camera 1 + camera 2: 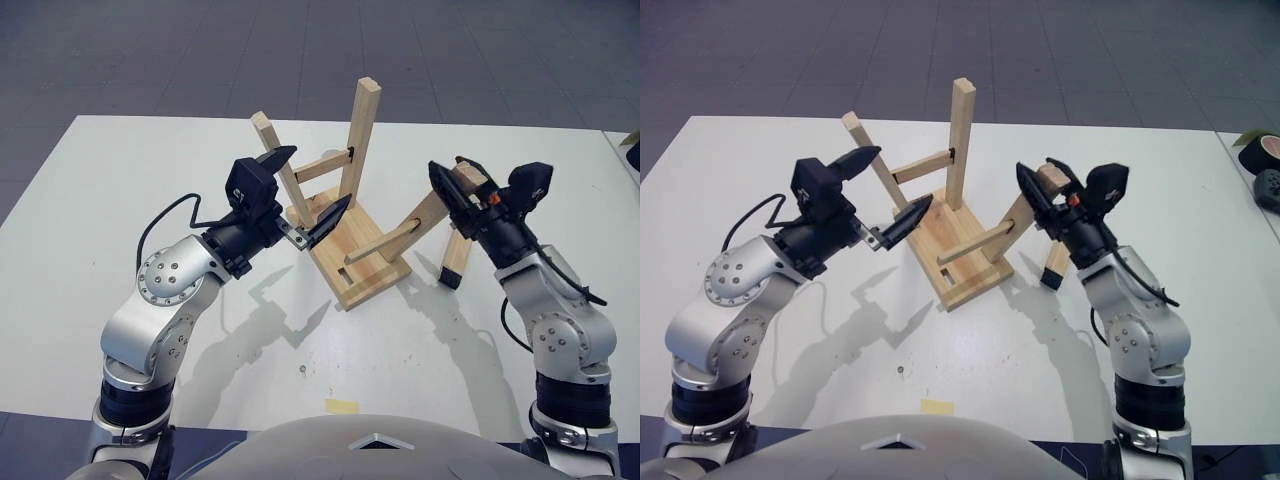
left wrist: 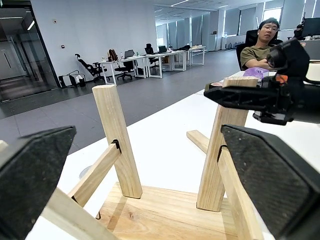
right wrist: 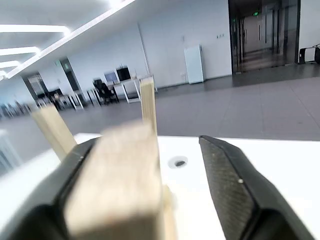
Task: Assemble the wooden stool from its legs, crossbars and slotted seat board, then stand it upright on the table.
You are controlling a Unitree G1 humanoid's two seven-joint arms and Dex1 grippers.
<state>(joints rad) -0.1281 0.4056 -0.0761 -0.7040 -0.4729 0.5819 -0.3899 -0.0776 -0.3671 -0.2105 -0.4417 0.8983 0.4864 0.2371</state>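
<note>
The wooden stool lies upside down in the middle of the white table, its seat board [image 1: 365,272] flat and its legs pointing up. A tall leg [image 1: 362,135] and a shorter slanted leg [image 1: 268,140] are joined by a crossbar [image 1: 322,166]. My left gripper [image 1: 303,187] is open, its fingers straddling the slanted leg without touching it. A third leg [image 1: 425,215] leans right, with a crossbar [image 1: 385,243] on it. My right gripper [image 1: 487,185] is open around that leg's top, the wood against one finger. Another leg [image 1: 457,258] lies on the table beside it.
A small yellow sticker [image 1: 340,406] lies near the table's front edge. Dark objects [image 1: 1265,170] sit on a neighbouring table at the far right. Bare table [image 1: 120,180] spreads to the left of the stool and in front of it.
</note>
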